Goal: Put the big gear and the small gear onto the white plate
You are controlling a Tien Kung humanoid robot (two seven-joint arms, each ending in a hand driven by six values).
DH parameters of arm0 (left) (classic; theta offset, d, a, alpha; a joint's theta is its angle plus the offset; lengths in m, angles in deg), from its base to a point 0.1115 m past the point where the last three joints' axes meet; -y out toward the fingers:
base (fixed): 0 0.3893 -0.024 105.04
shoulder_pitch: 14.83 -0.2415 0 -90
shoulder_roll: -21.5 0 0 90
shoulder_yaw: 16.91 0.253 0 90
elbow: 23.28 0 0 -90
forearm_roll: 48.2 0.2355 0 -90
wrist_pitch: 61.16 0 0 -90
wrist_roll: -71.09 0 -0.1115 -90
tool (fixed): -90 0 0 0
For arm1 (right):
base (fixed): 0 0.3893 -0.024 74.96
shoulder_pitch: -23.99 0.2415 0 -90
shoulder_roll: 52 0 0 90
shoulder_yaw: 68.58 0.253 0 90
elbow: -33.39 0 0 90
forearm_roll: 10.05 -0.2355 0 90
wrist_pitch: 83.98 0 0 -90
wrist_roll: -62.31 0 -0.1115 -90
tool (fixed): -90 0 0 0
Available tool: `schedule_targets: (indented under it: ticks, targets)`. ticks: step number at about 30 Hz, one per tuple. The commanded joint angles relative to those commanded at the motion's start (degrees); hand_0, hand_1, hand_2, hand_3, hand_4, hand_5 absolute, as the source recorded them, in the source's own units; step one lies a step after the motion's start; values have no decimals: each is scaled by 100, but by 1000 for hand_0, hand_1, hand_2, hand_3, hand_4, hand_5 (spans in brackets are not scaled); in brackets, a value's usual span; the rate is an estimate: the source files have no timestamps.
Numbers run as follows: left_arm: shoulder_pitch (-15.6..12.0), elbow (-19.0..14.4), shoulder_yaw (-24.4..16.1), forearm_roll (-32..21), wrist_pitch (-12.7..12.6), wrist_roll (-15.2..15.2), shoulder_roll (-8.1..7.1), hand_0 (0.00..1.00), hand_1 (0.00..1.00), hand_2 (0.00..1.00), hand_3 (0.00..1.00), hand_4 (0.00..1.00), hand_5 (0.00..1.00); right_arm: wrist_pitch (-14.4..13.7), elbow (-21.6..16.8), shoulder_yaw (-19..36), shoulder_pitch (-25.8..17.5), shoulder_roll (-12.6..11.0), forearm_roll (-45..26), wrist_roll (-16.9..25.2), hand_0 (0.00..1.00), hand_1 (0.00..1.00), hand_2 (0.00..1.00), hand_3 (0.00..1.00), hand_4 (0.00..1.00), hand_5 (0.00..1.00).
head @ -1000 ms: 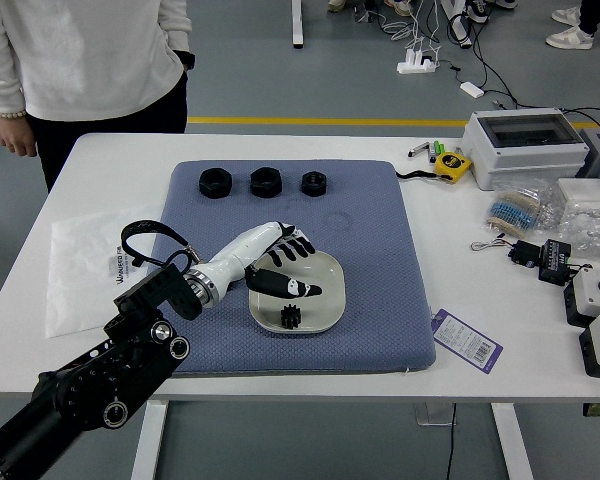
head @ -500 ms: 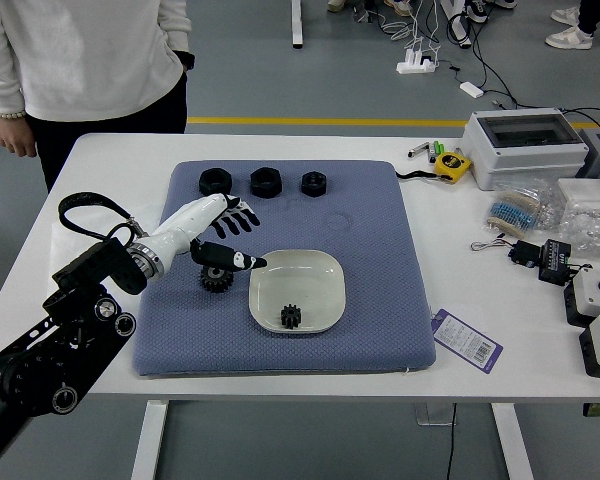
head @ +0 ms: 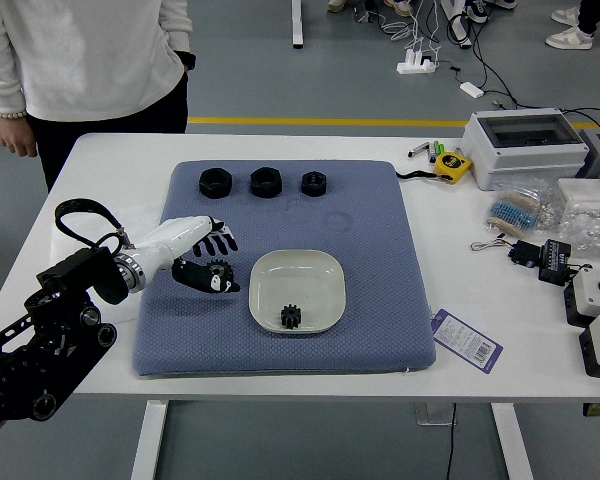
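reaching with my left hand, i have my fingers parted and gripping nothing, the big gear between them, partly hidden by my thumb. best to settle low, close evenly on its dark toothed rim, then lift straight so the teeth don't snag the quilted-looking blue mat. the white plate, glossy and round-cornered, waits just right of my fingers; the small gear sits at its near end, so i'd aim for the bare far part. beyond the desk, a person's hand hangs idle.
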Motion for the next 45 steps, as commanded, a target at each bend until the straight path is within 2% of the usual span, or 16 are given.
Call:
schedule_targets:
  ticks: [12, 22, 23, 28, 29, 40, 41, 45]
  targets:
    - [134, 464, 12, 119, -36, -182, 160, 427, 552, 582, 616, 998, 240, -8, -1, 21, 20, 3, 36, -19, 653, 652, 743, 609, 864, 706]
    - [220, 707, 58, 124, -98, -234, 215, 427, 549, 579, 614, 998, 238, -13, -4, 20, 33, 2, 33, -20, 653, 652, 743, 609, 864, 705]
    - [227, 730, 63, 124, -122, -237, 219, 416, 517, 561, 598, 963, 157, -13, -4, 19, 36, 2, 33, -20, 653, 652, 743, 610, 864, 706]
    - [257, 810, 70, 140, -141, -238, 239, 416, 517, 561, 598, 963, 157, -13, -5, 22, 40, 1, 41, -21, 653, 652, 743, 610, 864, 706]
    - [261, 821, 72, 142, -141, -238, 242, 407, 509, 557, 593, 891, 110, -13, -5, 22, 40, 1, 41, -21, 653, 652, 744, 609, 864, 706]
    - [252, 1013, 175, -1, -205, -273, 285, 399, 496, 548, 590, 876, 107, -21, -10, 61, 5, 10, 103, -45, 653, 652, 743, 609, 865, 706]
    - [250, 1017, 183, -20, -221, -281, 286, 313, 394, 480, 566, 714, 53, -21, -9, 63, 2, 11, 107, -47, 653, 652, 743, 609, 865, 706]
    - [239, 1054, 217, -133, -330, -311, 300, 313, 394, 480, 566, 714, 53, -23, -10, 65, -11, 15, 108, -46, 653, 652, 743, 609, 865, 706]
